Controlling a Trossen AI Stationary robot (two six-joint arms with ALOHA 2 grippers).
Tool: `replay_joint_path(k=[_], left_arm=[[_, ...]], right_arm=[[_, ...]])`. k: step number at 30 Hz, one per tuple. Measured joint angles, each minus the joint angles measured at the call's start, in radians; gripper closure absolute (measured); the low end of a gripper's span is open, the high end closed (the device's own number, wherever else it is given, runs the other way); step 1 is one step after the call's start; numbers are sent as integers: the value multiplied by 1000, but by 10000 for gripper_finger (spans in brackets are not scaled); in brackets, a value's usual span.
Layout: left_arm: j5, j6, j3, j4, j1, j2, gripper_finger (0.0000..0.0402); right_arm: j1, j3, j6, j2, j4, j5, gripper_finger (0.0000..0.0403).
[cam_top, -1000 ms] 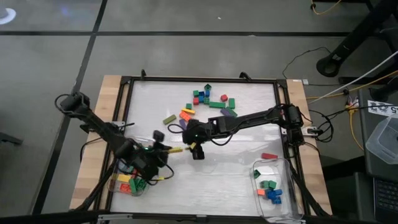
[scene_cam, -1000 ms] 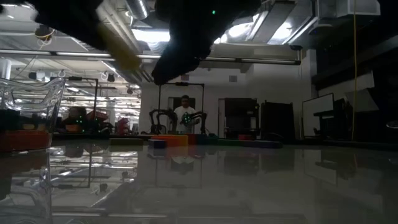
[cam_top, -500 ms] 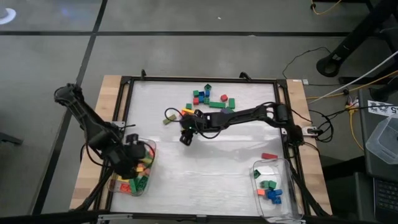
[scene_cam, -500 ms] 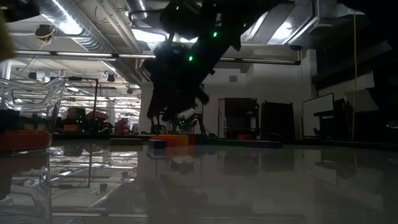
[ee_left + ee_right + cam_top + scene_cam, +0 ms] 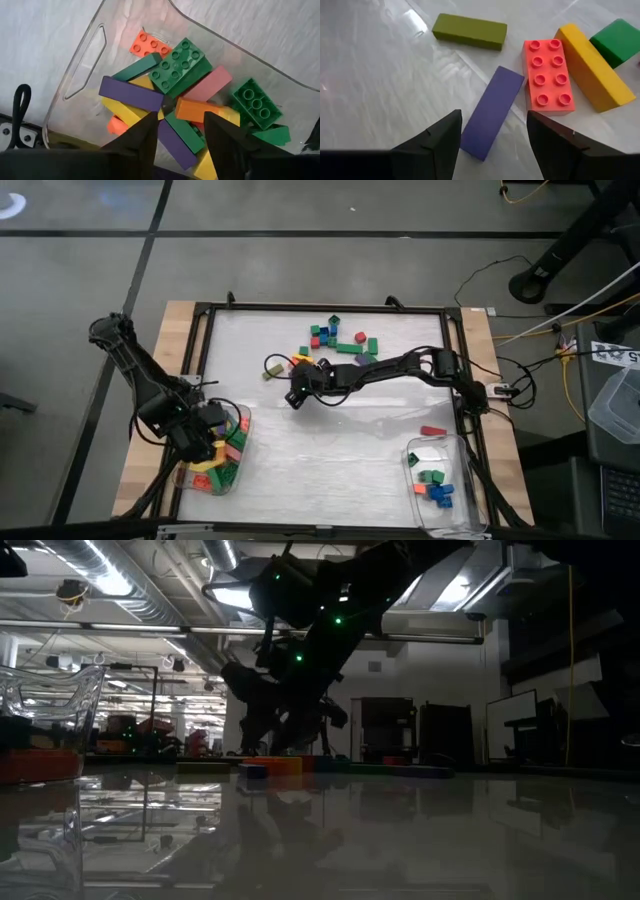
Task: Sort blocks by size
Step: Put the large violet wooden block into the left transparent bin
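Two tubs already hold sorted blocks [image 5: 340,338], but a cluster remains mid-table. The left gripper [image 5: 180,131] hangs apart over its tub [image 5: 90,60]; the right gripper [image 5: 492,137], apart, hovers above a purple block [image 5: 492,112].

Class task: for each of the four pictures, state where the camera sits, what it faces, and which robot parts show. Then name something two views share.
High: overhead, facing down on the white table; both arms show.
Low: table-top height, facing the room; the right arm hangs in.
Left wrist: above the clear plastic tub of long bricks; left gripper open.
Right wrist: over the long purple brick; right gripper open.
Shared: high view also shows that tub.
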Motion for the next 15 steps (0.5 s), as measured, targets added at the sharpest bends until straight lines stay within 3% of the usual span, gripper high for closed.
replay_joint_path(k=[15], left_arm=[[-4,8,-1,-5,0,0,242]], right_arm=[[3,5,75,92,66,16,183]])
